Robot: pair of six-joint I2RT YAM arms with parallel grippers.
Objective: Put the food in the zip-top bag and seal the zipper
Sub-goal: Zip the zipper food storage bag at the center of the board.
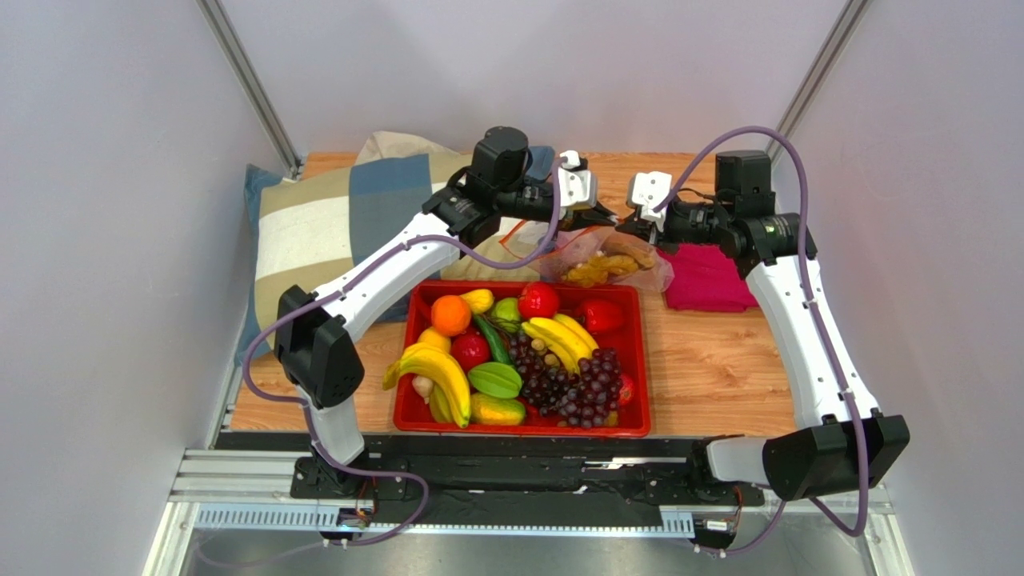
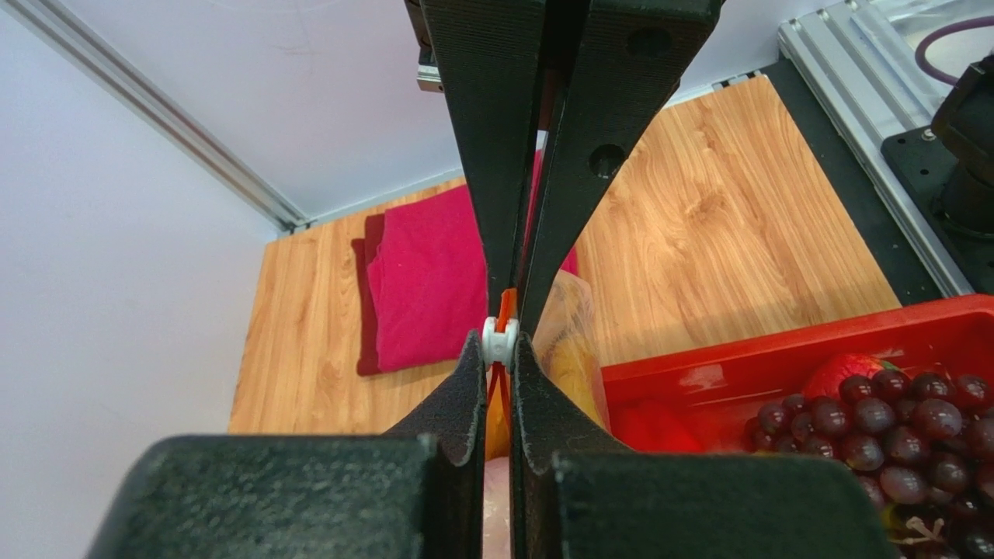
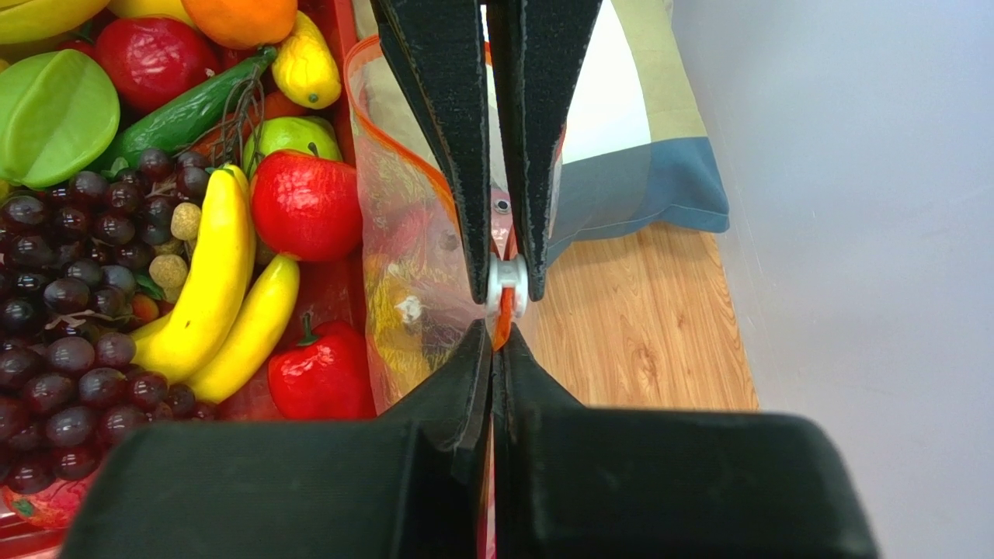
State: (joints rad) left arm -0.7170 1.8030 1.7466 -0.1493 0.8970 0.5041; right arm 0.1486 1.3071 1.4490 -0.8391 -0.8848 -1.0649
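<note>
Overhead, both arms meet at the far side of the table (image 1: pixel 709 372), just beyond the red tray (image 1: pixel 529 430) of toy fruit. At left, past a checked pillow (image 1: pixel 325 222), the left gripper (image 2: pixel 502 338) has its fingers pressed together on the zipper (image 3: pixel 503 317), and a white zipper slider shows with the red-orange strip at the black fingertips. The zip-top bag (image 1: pixel 565 255) hangs between the two grippers. Its long axis runs left to right across the table, its mouth edge is lifted toward the fingers, and its crinkled body sags down against the tray's far rim. The food (image 1: pixel 609 262) shows through the clear plastic as yellow-orange pieces low in the bag. Facing the left gripper from the other side, the right gripper (image 3: pixel 505 291) is likewise clamped tight on the same strip, close beside the left one's pinch. Whether the mouth is closed along its full length cannot be told. At right, a folded magenta cloth (image 1: pixel 706 279) lies flat on the wood just beside the bag.
</note>
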